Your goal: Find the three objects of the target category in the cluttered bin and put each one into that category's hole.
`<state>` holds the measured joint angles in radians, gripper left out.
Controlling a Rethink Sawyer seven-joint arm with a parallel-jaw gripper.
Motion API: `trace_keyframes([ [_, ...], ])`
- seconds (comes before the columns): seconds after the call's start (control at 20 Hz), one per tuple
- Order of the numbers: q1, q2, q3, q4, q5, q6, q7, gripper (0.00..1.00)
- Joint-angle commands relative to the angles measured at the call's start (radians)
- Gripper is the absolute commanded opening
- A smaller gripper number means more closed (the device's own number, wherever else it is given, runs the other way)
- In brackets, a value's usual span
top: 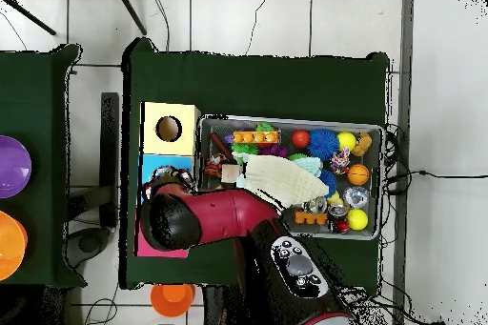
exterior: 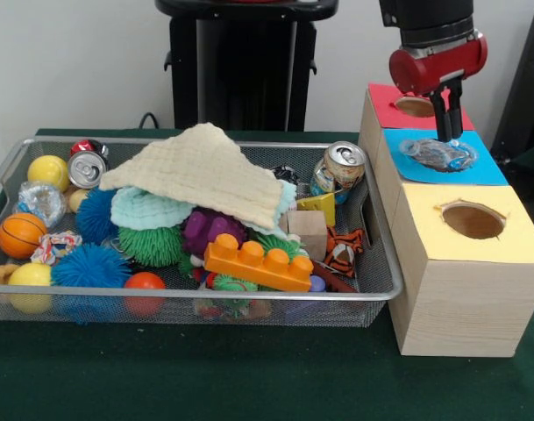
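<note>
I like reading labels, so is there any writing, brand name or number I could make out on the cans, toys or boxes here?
None can be read.
Upright drink can in the wire basket: blue printing on its side, too blurred to read.
Red can at the basket's far corner: no legible brand.
Orange building block and wooden boxes: no writing visible.

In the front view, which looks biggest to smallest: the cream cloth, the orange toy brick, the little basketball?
Largest to smallest:
1. cream cloth
2. orange toy brick
3. basketball
The brick lies nearer the camera, but the cloth clearly covers more.
</note>
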<state>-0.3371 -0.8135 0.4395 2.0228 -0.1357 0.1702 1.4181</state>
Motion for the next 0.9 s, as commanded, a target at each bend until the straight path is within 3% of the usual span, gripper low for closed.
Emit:
trace_keyframes([
  [0.05, 0.012, 0.018, 0.044, 0.017, -0.022, -0.042, 0.149, 0.00],
  [0.9, 0.064, 0.010, -0.052, -0.007, -0.029, 0.036, 0.130, 0.00],
])
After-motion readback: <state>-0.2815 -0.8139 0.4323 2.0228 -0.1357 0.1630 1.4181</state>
